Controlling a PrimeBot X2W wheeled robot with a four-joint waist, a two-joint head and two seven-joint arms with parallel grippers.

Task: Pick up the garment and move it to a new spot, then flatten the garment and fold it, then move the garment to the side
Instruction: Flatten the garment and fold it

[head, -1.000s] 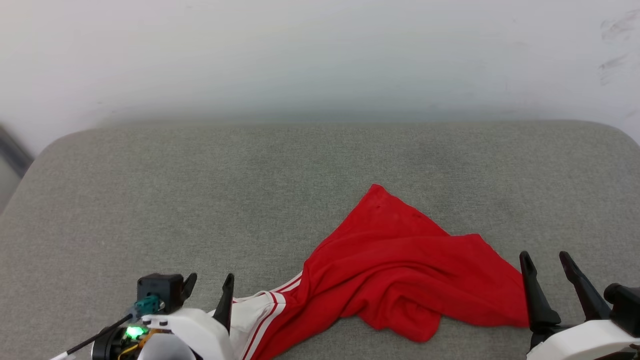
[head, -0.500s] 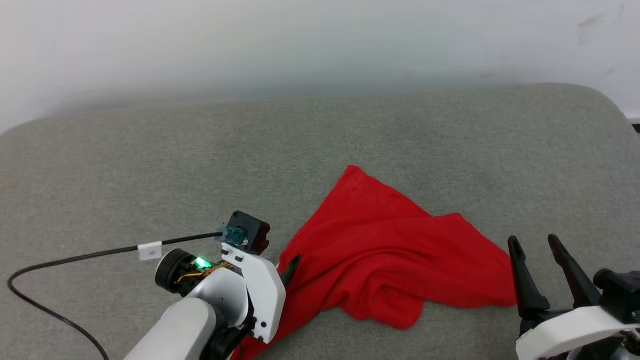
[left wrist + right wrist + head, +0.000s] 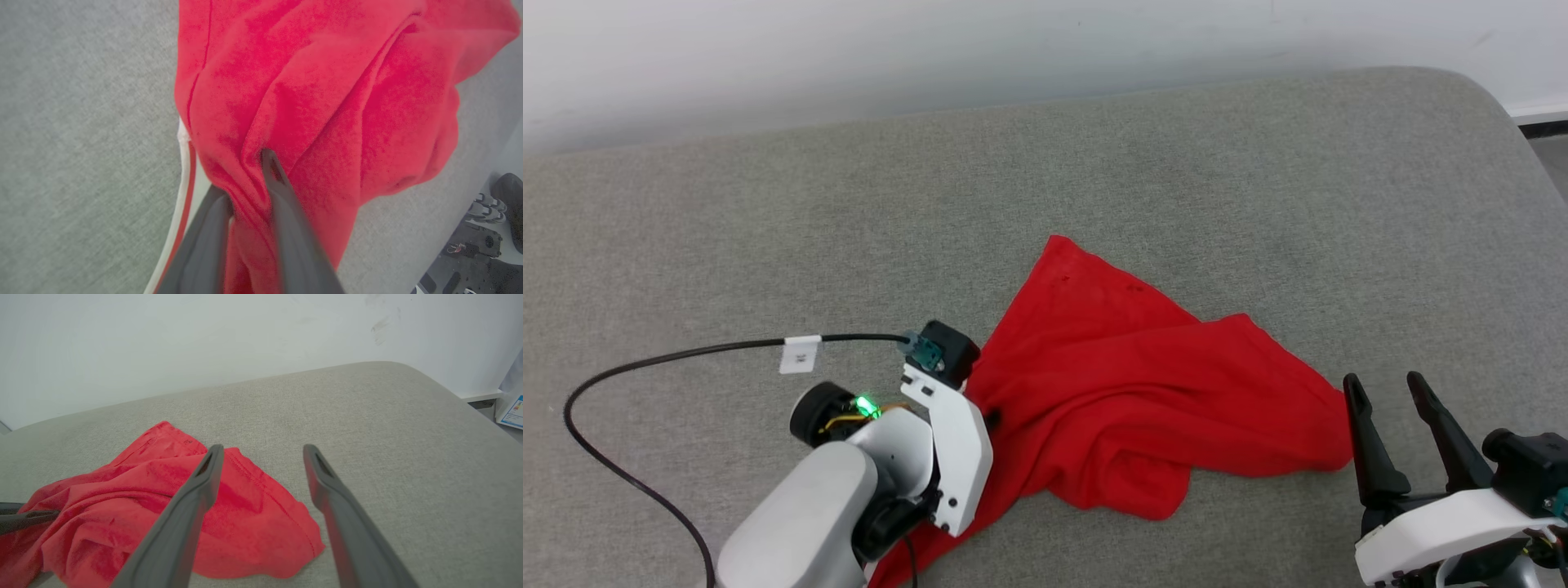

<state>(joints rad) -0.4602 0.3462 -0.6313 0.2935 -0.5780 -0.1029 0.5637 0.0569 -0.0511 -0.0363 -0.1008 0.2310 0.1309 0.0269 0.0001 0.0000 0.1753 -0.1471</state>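
While the left gripper (image 3: 245, 173) tips down near the bench's (image 3: 768, 229) front edge pinching a fold of the shirt (image 3: 1143, 408), the right gripper (image 3: 1383, 379) sits spread wide, holding nothing. Lots of bench behind.

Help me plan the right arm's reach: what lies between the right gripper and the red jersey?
Nothing: the head view shows only bare grey cushion between the right gripper and the red jersey.

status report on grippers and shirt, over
Left gripper shut on a fold of the shirt. Right gripper open, empty, beside the shirt's edge. Shirt crumpled on the cushion. Cable lies left of the shirt, apart.
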